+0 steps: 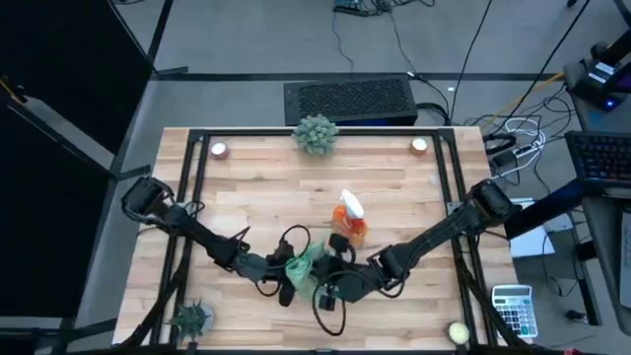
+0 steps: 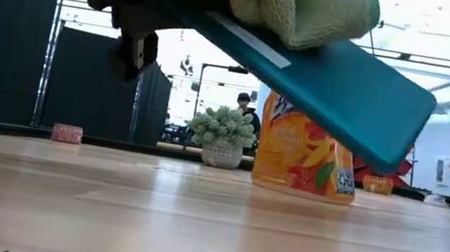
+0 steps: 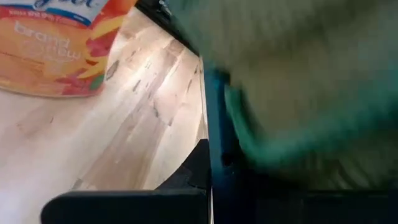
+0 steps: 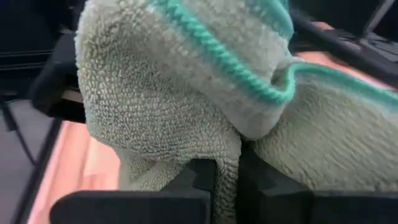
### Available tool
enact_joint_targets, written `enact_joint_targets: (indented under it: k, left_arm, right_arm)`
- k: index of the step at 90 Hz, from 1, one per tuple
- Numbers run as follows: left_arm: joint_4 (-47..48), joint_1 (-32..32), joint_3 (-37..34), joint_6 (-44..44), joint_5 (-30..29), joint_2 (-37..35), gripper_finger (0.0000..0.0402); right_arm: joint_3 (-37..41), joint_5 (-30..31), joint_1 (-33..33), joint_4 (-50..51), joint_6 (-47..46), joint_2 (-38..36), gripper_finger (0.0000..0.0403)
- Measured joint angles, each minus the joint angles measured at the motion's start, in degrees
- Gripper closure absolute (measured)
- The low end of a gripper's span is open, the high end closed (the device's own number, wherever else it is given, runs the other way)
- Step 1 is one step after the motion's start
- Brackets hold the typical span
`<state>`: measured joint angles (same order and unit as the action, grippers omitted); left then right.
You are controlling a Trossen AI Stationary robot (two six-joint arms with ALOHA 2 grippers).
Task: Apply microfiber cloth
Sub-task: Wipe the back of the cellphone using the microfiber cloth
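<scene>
The pale green microfiber cloth [image 1: 304,261] lies bunched on the upper face of a tablet with a teal back [image 2: 330,79], which hangs tilted above the table's near middle. My right gripper [image 1: 330,281] is shut on the cloth. My left gripper [image 1: 283,279] is shut on the tablet at the end toward the table's left. An orange spray bottle [image 1: 350,219] stands upright on its base just behind them. My left gripper has the tablet's edge [image 3: 214,155] between its two fingers, at the tablet's higher end. The tablet is lifted clear of the table, and its free end [image 2: 402,135] slopes down toward the bottle. My right gripper pinches a gathered fold of the cloth [image 4: 227,165], several layers thick, between its two fingers. The rest of the cloth [image 4: 186,93] bulges beyond the fingers and rests on the tablet.
A potted plant [image 1: 315,133] stands at the far edge and a small one [image 1: 190,318] at the near left corner. Two candles [image 1: 219,149] [image 1: 420,145] sit at the far corners, and a yellow ball [image 1: 456,333] at the near right. Black frame rails [image 1: 197,197] run along the sides.
</scene>
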<state>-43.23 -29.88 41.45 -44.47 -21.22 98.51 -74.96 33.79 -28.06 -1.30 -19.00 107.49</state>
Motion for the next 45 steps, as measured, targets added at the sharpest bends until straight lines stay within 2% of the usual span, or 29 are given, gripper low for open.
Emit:
enact_joint_targets:
  k: [8,31,45]
  left_arm:
    - [0.8,-0.1,0.0,0.0,0.3,0.0,0.0393]
    - [1.4,0.0,0.0,0.3,-1.1,0.2,0.0393]
    - [0.5,0.0,0.0,0.3,-1.6,0.1,0.0393]
  right_arm:
    - [-0.1,-2.1,0.0,0.9,-0.5,1.0,0.0394]
    - [-0.1,-3.8,-1.6,14.0,-6.3,-0.5,0.0394]
    - [0.3,-0.9,-2.3,12.3,-3.8,-1.9,0.0394]
